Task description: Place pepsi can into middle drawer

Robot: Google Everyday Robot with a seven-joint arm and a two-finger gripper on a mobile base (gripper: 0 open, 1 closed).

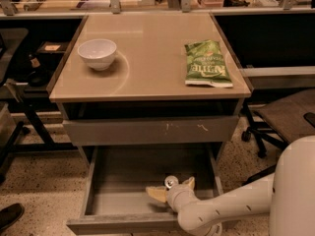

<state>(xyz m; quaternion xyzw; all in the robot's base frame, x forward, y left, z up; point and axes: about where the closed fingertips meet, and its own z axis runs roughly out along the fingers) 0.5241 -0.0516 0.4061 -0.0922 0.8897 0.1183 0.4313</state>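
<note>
Tool [170, 187] is down inside the open mid drawer [123, 186], near its front-right part; arm [226, 211] reaches in from lower right, over the drawer's front edge. It comes in low and at a downward slant, prob. because the scuffed drawer front [152, 130] overhangs just above and leaves little headroom.

Tool state: the two tan fingers [156, 194] are spread apart, one pointing left, the other up-right; the gap looks wider than the can, so I read it as apart, not clamped.

Pepsi can [171, 182] sits between the fingers, only the silver top and a bit of dark body showing; looks upright, in the drawer by the tool. Can't tell if it rests on the drawer floor or touches a finger, since the wrist hides its base.

Judgement: can is inside the target drawer, so placing looks about done; what's left is prob. backing the tool out w/o knocking the can over. Risk is that a finger clips it on the way out.

Why the rest sits where it does: bowl [97, 53] and chip bag [206, 70] lie on the surface [147, 38], well apart, bowl left, bag right, both far from the drawer, so no obstruction.

Counts:
- 1 can
- 1 bowl
- 1 chip bag
- 1 tool w/ 2 fingers
- 2 drawer fronts seen: 1 pulled out, 1 shut above it
- 1 dark gap under the surface top
</note>
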